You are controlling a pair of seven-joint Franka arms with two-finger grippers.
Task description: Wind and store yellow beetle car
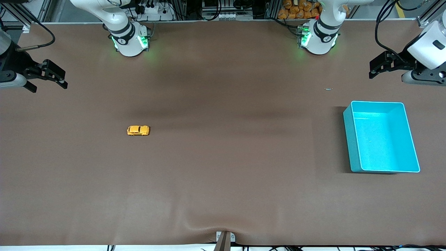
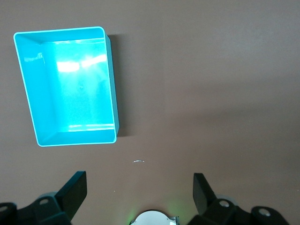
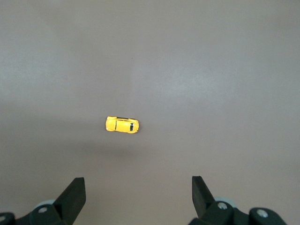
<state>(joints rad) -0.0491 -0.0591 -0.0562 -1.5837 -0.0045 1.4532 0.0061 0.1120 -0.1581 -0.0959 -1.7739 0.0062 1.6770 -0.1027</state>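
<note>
Yellow beetle car (image 1: 138,130) is sitting alone toward my right arm's end. I am holding my right gripper (image 1: 52,75) and left gripper (image 1: 378,68) spread, both waiting above the table's ends; turquoise bin (image 1: 349,137) is lying under the left.

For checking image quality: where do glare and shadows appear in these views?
Left wrist view: bright glare on the turquoise bin floor, dark shadow along its wall. Front view: broad soft shadow bands on the table. Right wrist view: even light, faint shadow beside the yellow beetle car.
</note>
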